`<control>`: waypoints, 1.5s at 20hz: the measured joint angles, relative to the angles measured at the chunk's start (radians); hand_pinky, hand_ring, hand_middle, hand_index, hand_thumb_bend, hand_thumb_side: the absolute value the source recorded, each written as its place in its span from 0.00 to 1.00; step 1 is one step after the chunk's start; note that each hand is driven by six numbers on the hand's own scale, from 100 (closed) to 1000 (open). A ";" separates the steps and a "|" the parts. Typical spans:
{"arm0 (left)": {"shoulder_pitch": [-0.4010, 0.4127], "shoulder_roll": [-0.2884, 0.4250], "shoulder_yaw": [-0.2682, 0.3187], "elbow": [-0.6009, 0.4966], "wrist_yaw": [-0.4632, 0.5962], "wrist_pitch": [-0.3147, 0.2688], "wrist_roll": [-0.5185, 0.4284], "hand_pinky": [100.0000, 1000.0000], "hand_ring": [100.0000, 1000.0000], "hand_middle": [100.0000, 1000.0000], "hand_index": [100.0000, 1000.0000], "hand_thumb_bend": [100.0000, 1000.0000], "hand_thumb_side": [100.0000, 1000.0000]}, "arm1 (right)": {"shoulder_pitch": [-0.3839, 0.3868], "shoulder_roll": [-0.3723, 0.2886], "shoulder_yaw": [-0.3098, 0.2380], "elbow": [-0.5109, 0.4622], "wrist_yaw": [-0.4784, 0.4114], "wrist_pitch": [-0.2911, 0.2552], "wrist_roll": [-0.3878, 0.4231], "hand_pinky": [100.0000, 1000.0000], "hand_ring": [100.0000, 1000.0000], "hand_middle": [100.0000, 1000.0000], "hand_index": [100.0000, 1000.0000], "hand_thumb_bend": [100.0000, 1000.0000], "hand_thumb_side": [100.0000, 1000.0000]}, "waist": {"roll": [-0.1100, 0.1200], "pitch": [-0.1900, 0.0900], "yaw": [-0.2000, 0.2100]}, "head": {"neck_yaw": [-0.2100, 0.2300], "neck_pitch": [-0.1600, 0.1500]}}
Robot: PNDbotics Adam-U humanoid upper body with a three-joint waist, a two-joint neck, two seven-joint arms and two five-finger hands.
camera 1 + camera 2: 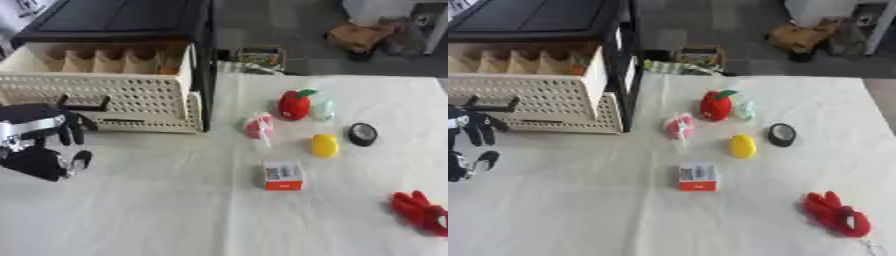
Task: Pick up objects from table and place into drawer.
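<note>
My left hand (42,145) hangs by the pulled-out drawer (105,95) at the table's (175,210) left edge, fingers curled, empty; toys, including the yellow one (324,145), wait mid-table; right hand unseen.

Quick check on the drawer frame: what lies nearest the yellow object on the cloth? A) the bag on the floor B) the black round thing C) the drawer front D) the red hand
B. The black round thing lies just to the right of the yellow object, closer than anything else listed; the red toy is far off by the lower right corner, and the drawer stands at the left.
</note>
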 measured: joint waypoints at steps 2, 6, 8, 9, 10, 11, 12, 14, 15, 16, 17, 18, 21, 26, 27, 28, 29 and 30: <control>-0.007 -0.006 0.000 0.006 0.005 0.005 0.010 0.40 0.69 0.65 0.92 0.01 0.34 | 0.000 0.000 -0.002 0.000 0.000 0.000 0.000 0.76 0.55 0.48 0.71 0.00 0.75 | 0.000 0.001 0.000 | 0.000 0.000; -0.027 -0.015 0.000 0.013 0.025 0.013 0.024 0.36 0.66 0.63 0.91 0.01 0.34 | 0.000 0.000 -0.002 0.000 0.000 0.002 0.002 0.76 0.55 0.48 0.71 0.00 0.74 | -0.001 0.003 -0.003 | 0.000 -0.003; -0.042 -0.024 -0.001 0.013 0.039 0.015 0.028 0.35 0.65 0.63 0.91 0.01 0.34 | 0.000 0.000 -0.002 0.000 0.000 0.004 0.004 0.76 0.55 0.48 0.71 0.00 0.74 | -0.001 0.003 -0.005 | 0.000 -0.004; -0.050 -0.027 -0.001 0.013 0.044 0.017 0.030 0.35 0.65 0.62 0.91 0.01 0.34 | 0.000 0.000 -0.002 0.000 0.000 0.004 0.004 0.76 0.55 0.48 0.71 0.00 0.74 | -0.001 0.004 -0.006 | 0.000 -0.005; -0.056 -0.031 -0.001 0.013 0.049 0.019 0.032 0.34 0.65 0.62 0.91 0.01 0.34 | 0.000 0.000 -0.002 0.000 0.000 0.004 0.004 0.76 0.55 0.48 0.71 0.00 0.74 | -0.001 0.004 -0.006 | 0.000 -0.006; -0.062 -0.033 -0.003 0.015 0.052 0.021 0.035 0.34 0.65 0.62 0.91 0.01 0.34 | 0.000 0.000 -0.002 0.000 0.000 0.004 0.004 0.76 0.55 0.48 0.71 0.00 0.74 | -0.001 0.005 -0.006 | 0.000 -0.007; -0.068 -0.036 -0.006 0.020 0.054 0.023 0.038 0.34 0.64 0.61 0.91 0.01 0.34 | 0.000 0.000 -0.002 0.000 0.000 0.004 0.004 0.76 0.55 0.48 0.71 0.00 0.74 | -0.001 0.006 -0.007 | 0.000 -0.008; -0.077 -0.044 -0.009 0.030 0.055 0.026 0.042 0.34 0.64 0.61 0.91 0.01 0.34 | 0.000 0.000 -0.002 0.000 0.000 0.004 0.004 0.76 0.55 0.48 0.71 0.00 0.74 | -0.001 0.006 -0.009 | 0.000 -0.008; -0.080 -0.046 -0.011 0.034 0.056 0.026 0.045 0.34 0.64 0.61 0.91 0.01 0.34 | 0.000 0.000 -0.002 0.000 0.000 0.004 0.004 0.76 0.55 0.48 0.71 0.00 0.74 | -0.001 0.006 -0.009 | 0.000 -0.008; -0.082 -0.049 -0.013 0.038 0.056 0.025 0.047 0.34 0.64 0.61 0.91 0.01 0.34 | 0.000 0.000 -0.002 0.000 0.000 0.004 0.004 0.76 0.55 0.48 0.71 0.00 0.74 | -0.001 0.006 -0.009 | 0.000 -0.008; -0.084 -0.049 -0.014 0.041 0.056 0.025 0.048 0.32 0.62 0.59 0.91 0.01 0.34 | 0.000 0.000 -0.002 0.000 0.000 0.004 0.004 0.76 0.55 0.47 0.71 0.00 0.74 | -0.001 0.006 -0.010 | 0.000 -0.009; -0.090 -0.051 -0.014 0.047 0.056 0.026 0.052 0.32 0.62 0.59 0.91 0.01 0.34 | 0.000 0.000 -0.002 0.000 0.000 0.004 0.004 0.76 0.55 0.47 0.71 0.00 0.74 | -0.001 0.006 -0.011 | 0.000 -0.009; -0.127 -0.076 -0.014 0.078 0.050 0.031 0.072 0.31 0.59 0.58 0.92 0.01 0.34 | 0.000 0.000 -0.002 0.000 0.000 0.004 0.004 0.76 0.55 0.47 0.71 0.00 0.74 | -0.001 0.006 -0.012 | 0.000 -0.013; -0.151 -0.100 -0.028 0.122 0.046 0.024 0.105 0.29 0.52 0.57 0.95 0.01 0.34 | 0.000 0.000 -0.002 0.000 0.000 0.004 0.004 0.76 0.55 0.47 0.71 0.00 0.75 | -0.001 0.006 -0.013 | -0.001 -0.017; -0.154 -0.103 -0.031 0.128 0.045 0.022 0.109 0.28 0.51 0.57 0.97 0.01 0.34 | 0.000 0.000 -0.002 0.000 0.000 0.004 0.004 0.76 0.55 0.47 0.71 0.00 0.75 | -0.001 0.006 -0.013 | -0.001 -0.018; -0.157 -0.103 -0.032 0.132 0.044 0.019 0.114 0.27 0.50 0.57 0.97 0.00 0.35 | 0.000 0.000 -0.002 0.000 0.000 0.004 0.005 0.76 0.55 0.47 0.71 0.00 0.75 | -0.001 0.006 -0.013 | -0.001 -0.018; -0.160 -0.105 -0.032 0.137 0.044 0.017 0.118 0.27 0.50 0.58 0.98 0.01 0.34 | 0.000 0.000 -0.002 0.000 0.000 0.004 0.005 0.76 0.55 0.47 0.71 0.00 0.75 | -0.001 0.006 -0.013 | -0.001 -0.018; -0.163 -0.108 -0.033 0.141 0.044 0.014 0.121 0.27 0.50 0.58 0.99 0.01 0.34 | 0.000 0.000 -0.002 0.000 0.000 0.005 0.005 0.76 0.55 0.47 0.71 0.00 0.75 | -0.001 0.006 -0.013 | -0.002 -0.018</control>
